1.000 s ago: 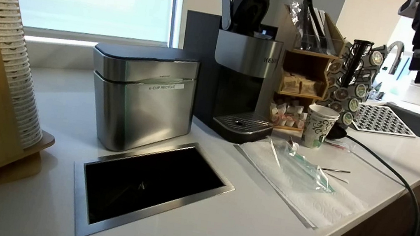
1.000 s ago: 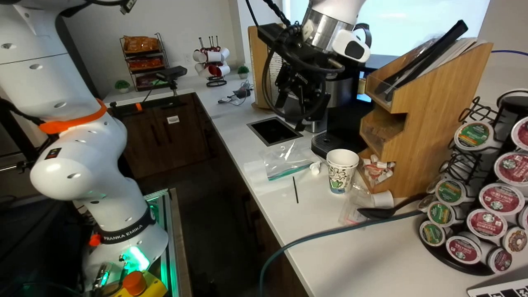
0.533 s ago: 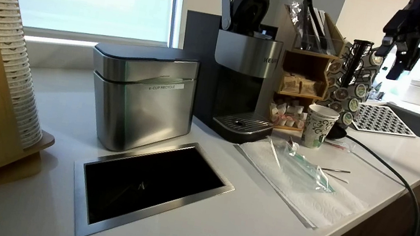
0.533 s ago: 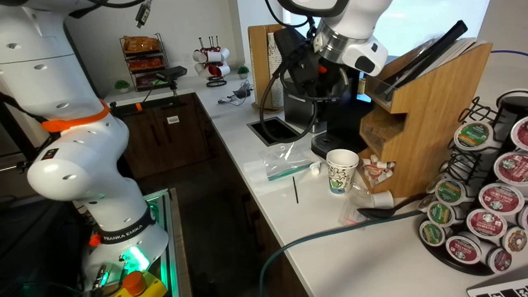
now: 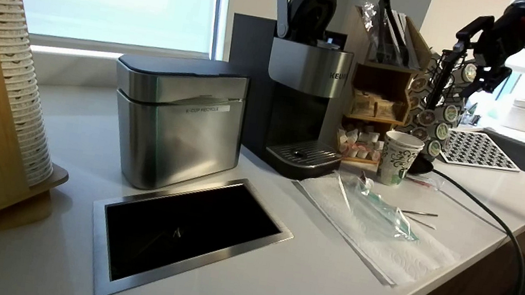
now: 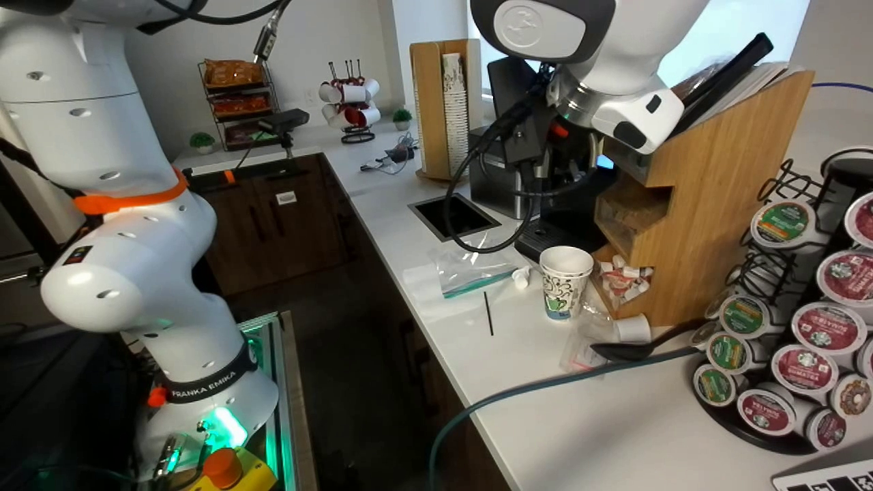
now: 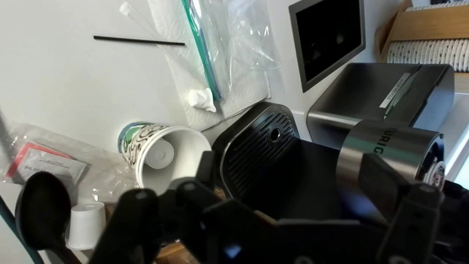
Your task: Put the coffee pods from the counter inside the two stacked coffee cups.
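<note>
Two nested patterned paper cups [image 6: 566,283] stand upright on the off-white counter [image 6: 580,423], beside the coffee machine. Looking into the cups [image 7: 176,150] in the wrist view, I see one white pod [image 7: 159,153] inside. Another white pod [image 7: 87,225] rests on the counter by a black spoon; an exterior view shows that pod [image 6: 633,329] too. My gripper [image 7: 291,176] is open in the air, its fingers wide apart with nothing between them. Past the gap the machine's dark front shows. In an exterior view the gripper [image 5: 457,83] overlaps the pod rack; elsewhere the wrist hides its fingers.
The coffee machine [image 5: 309,81] and a wooden organizer [image 6: 723,204] flank the cups. A plastic bag [image 6: 474,262] and a small white container [image 7: 199,99] lie on paper towel. A spoon [image 7: 42,212], a cable [image 6: 539,389] and a pod rack [image 6: 784,341] are near.
The arm has swung and turned: the gripper has shifted left and tilted in an exterior view, and its fingers have turned out of sight elsewhere. It stays open. Cups and pods have not moved.
</note>
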